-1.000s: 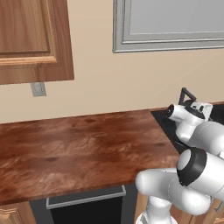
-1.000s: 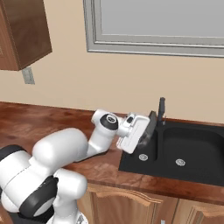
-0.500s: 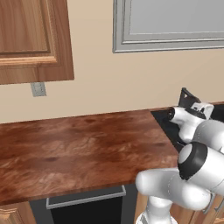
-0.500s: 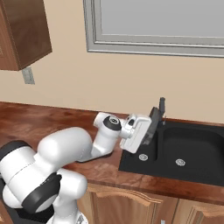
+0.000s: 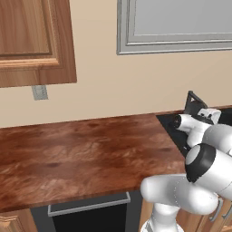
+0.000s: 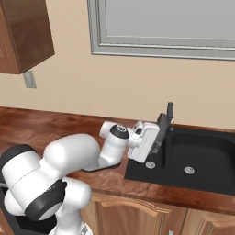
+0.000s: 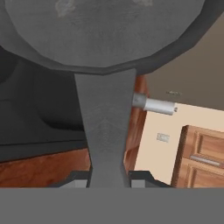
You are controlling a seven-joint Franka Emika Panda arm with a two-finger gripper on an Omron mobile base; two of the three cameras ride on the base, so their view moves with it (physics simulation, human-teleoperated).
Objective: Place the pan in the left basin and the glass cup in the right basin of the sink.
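We took the sink (image 6: 197, 165) as landmark and went left to right.

Left of the sink ran the wood counter (image 5: 77, 154), bare as far as we could see. The arm reached across it toward the sink's left end.

At the sink's left edge the gripper (image 6: 153, 137) was turned sideways and closed down narrow on the handle of the pan (image 6: 163, 126). In the hand view the handle (image 7: 107, 131) ran straight up between the two tips, with the pan bowl beyond it. So we judged it a firm pinch on the handle, the pan carried on edge and off the counter. The pan hung about over the left basin (image 6: 149, 163), not resting in it as far as we could tell.

Right of that lay the right basin (image 6: 202, 158) with its silver drain (image 6: 189, 170). The faucet (image 6: 170, 110) stood at the sink's back edge, just behind the pan.

We could not find the cup.

Risks, as we judged them:
- The pan was about as wide as the left basin, so tilted or off-centre it could catch the rim or the divider and wedge.
- A grip on the handle end only could let the heavy pan rotate or slip.
- A swing toward the back of the sink could knock the faucet.
- Letting go while it stood on edge could drop it hard or tip it into the right basin.
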